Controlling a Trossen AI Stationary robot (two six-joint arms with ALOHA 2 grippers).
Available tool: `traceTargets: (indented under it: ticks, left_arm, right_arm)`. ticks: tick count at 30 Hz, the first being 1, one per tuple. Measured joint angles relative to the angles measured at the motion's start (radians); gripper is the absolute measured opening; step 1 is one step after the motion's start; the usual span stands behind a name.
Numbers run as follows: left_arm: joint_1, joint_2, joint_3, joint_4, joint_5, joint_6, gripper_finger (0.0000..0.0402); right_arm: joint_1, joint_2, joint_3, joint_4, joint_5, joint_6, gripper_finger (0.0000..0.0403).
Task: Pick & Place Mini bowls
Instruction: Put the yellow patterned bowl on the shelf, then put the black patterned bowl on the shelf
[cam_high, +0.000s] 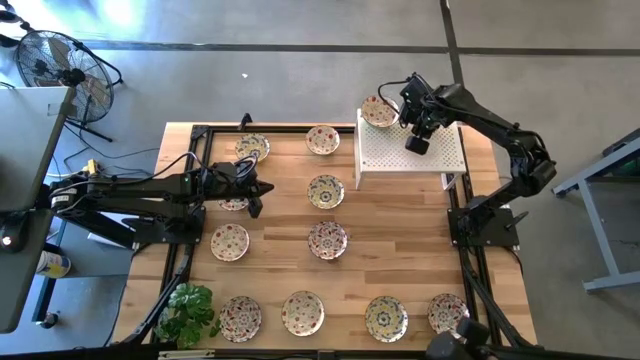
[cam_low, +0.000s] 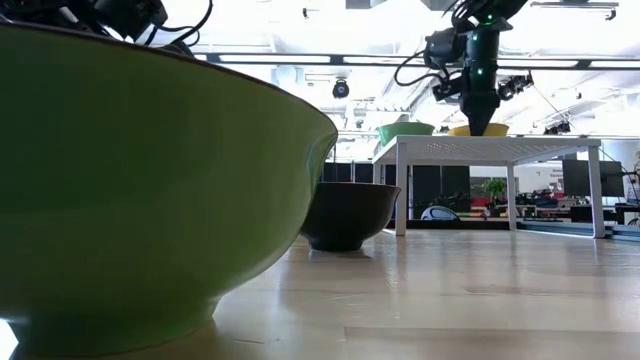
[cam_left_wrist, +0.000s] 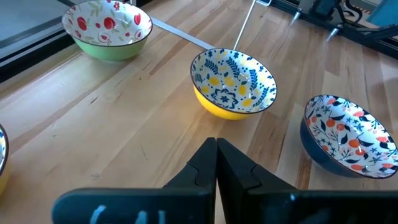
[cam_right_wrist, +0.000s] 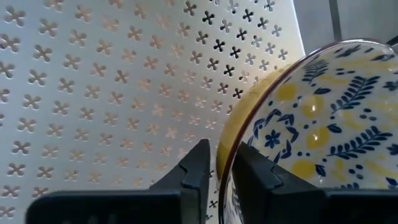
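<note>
Right wrist view: right hand (cam_right_wrist: 217, 168) clamps glossy round bowl (cam_right_wrist: 311, 130) rim over perforated stand (cam_right_wrist: 93, 93).

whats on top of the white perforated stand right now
One mini bowl with a green outside sits at a corner of the white stand; the right hand grips the rim of a yellow bowl over the stand. The arm hides part of the top.

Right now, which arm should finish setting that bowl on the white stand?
Right. The right gripper already pinches the rim of the yellow bowl over the white stand. The left gripper, shut and empty, sits over the table's left side.
</note>
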Motion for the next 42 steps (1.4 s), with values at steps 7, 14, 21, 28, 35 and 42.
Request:
traceTargets:
  ticks: [7, 14, 21, 28, 35, 42]
  left_arm:
    - [0.000, 0.000, 0.000, 0.000, -0.002, 0.000, 0.0000]
    - [0.000, 0.000, 0.000, 0.000, -0.002, 0.000, 0.0000]
    - [0.000, 0.000, 0.000, 0.000, -0.002, 0.000, 0.0000]
    - [0.000, -0.002, 0.000, -0.013, 0.001, 0.004, 0.0000]
    - [0.000, -0.020, 0.119, -0.257, 0.008, 0.038, 0.0000]
    - [0.001, 0.008, 0.264, -0.501, 0.025, -0.120, 0.0000]
  right_arm:
    - [0.001, 0.000, 0.000, -0.016, -0.031, 0.007, 0.0105]
    - [0.004, -0.033, 0.001, -0.022, -0.051, 0.059, 0.0163]
    - [0.041, -0.125, 0.002, -0.033, -0.082, 0.116, 0.0195]
    - [0.145, -0.268, -0.004, 0.001, -0.287, 0.331, 0.0178]
    - [0.362, -0.450, -0.215, 0.368, -0.287, 0.528, 0.0108]
    - [0.542, -0.566, -0.434, 0.723, -0.243, 0.697, 0.0037]
